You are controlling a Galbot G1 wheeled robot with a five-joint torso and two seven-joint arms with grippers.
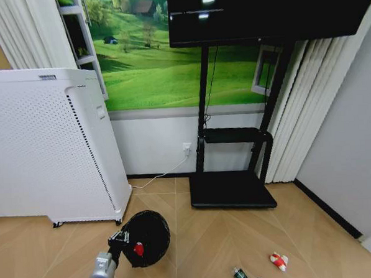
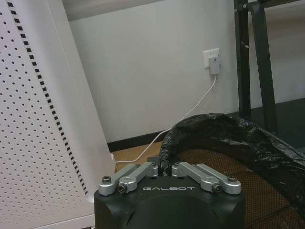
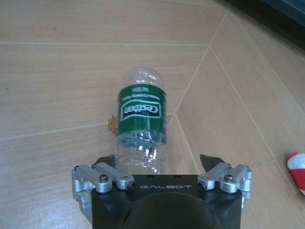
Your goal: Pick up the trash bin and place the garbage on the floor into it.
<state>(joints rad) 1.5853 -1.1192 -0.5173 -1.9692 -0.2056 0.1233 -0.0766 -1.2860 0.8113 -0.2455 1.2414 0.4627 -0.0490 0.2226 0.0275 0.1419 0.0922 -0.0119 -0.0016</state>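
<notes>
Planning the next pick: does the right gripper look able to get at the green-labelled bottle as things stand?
Probably yes. The right gripper is open, its fingers either side of the bottle lying on bare floor, nothing between them.

Left tool (image 1: 123,240) on trash bin (image 1: 147,237) rim (red piece (image 1: 139,248) inside)

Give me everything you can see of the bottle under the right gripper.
The bottle is clear ribbed plastic with a green label band printed in white, and looks empty. It lies on its side on the wood floor, its near end between the open fingers of the right gripper; contact cannot be judged. In the head view it sits at the bottom edge, beside a red-and-white piece.
</notes>
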